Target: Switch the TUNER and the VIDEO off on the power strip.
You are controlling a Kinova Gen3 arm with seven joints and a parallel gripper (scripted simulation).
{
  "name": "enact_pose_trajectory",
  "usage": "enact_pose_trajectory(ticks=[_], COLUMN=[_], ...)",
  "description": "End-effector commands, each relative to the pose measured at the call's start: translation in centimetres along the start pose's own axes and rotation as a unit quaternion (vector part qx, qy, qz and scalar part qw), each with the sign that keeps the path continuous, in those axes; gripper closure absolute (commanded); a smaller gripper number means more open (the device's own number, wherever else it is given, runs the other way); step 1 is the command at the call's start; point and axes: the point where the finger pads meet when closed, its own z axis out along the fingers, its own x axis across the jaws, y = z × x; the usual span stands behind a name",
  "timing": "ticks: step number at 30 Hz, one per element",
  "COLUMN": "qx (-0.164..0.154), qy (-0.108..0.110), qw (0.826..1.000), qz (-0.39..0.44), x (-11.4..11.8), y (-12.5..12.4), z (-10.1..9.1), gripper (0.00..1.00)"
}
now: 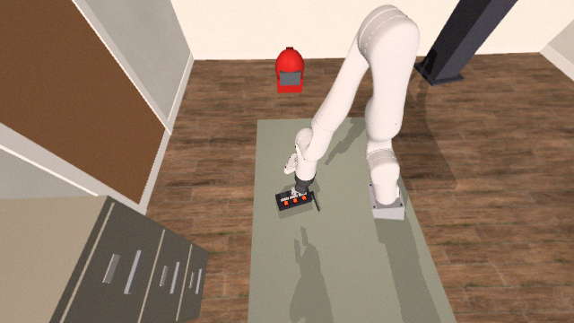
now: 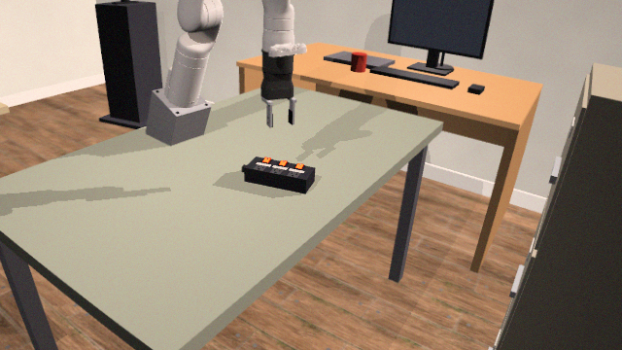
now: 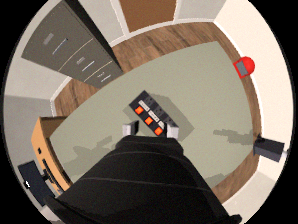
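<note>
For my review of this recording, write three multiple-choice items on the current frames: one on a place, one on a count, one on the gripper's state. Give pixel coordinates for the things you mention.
1. Where is the red mug?
A) On the wooden desk
B) On the power strip
C) On the arm's base

2. How many orange switches does the strip have?
A) Two
B) Five
C) Three

3. How is the gripper?
A) Shut on the strip
B) Open, holding nothing
C) Shut on a switch

Key:
1 A: the red mug (image 2: 359,62) stands on the wooden desk (image 2: 486,104) (image 3: 44,131).
2 C: three orange switches show in a row on the power strip (image 1: 293,207) (image 2: 277,180) (image 3: 145,95).
3 B: the gripper (image 2: 281,124) (image 3: 151,126) has its fingers apart, with only air between them in the exterior view.
</note>
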Motion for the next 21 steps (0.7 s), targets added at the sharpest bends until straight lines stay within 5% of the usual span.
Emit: enact_pose_trajectory(ticks=[1, 11, 21], qx=[0.004, 0.005, 0.004], qy=[0.000, -0.001, -0.001], qw=[0.999, 0.986, 0.945], qz=[0.046, 0.165, 0.326], x=[-0.2, 0.0, 0.4], y=[-0.4, -0.7, -0.9], z=[0.2, 0.7, 1.4], gripper=[0.00, 0.00, 0.00])
